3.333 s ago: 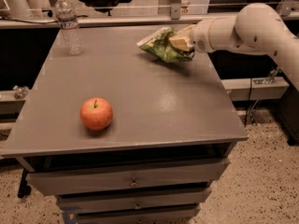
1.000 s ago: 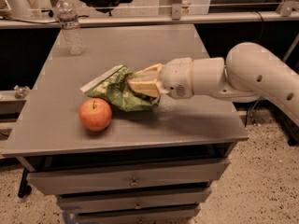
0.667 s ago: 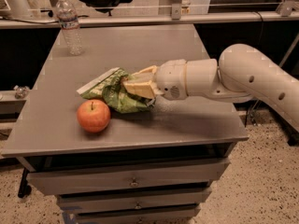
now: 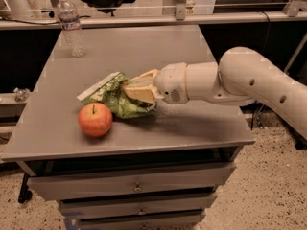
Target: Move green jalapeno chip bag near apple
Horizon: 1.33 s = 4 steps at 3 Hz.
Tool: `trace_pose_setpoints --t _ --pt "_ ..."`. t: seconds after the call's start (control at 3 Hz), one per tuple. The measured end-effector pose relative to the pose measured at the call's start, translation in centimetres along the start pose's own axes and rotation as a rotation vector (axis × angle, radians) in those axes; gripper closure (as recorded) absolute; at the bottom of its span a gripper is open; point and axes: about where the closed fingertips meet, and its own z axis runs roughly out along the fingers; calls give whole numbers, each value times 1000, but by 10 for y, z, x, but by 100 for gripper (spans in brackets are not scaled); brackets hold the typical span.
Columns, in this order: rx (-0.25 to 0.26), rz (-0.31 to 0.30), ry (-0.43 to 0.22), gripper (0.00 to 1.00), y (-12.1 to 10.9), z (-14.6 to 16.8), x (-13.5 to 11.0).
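The claw (image 4: 134,86) is opening at the right side of the green jalapeno chip bag (image 4: 112,104), releasing it low on the tabletop (image 4: 201,123) just beside the apple (image 4: 95,120), apparently to leave it near the fruit.

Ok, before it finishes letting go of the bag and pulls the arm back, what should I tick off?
1. Wrinkly glossy green foil chip bag next to the round red-orange apple: ok, it lies just behind and to the right of it; whether they touch, cannot tell.
2. Bag resting on the grey table: ok.
3. Two-finger gripper at the bag's right end, opening to release it: ok.
4. Apple fully on the table, near the front edge: ok.
5. Clear plastic water bottle out of the arm's way, upright at the far left corner: ok.
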Motion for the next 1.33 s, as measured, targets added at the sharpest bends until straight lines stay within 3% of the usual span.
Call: trace_pose_setpoints --t 0.33,0.67,1.0,1.33 --pt "1 3 3 13 0 1 2" --pt "2 3 6 0 0 1 2" --pt "16 -2 15 0 -7 -4 5" --pt "66 -37 40 0 -33 -27 17"
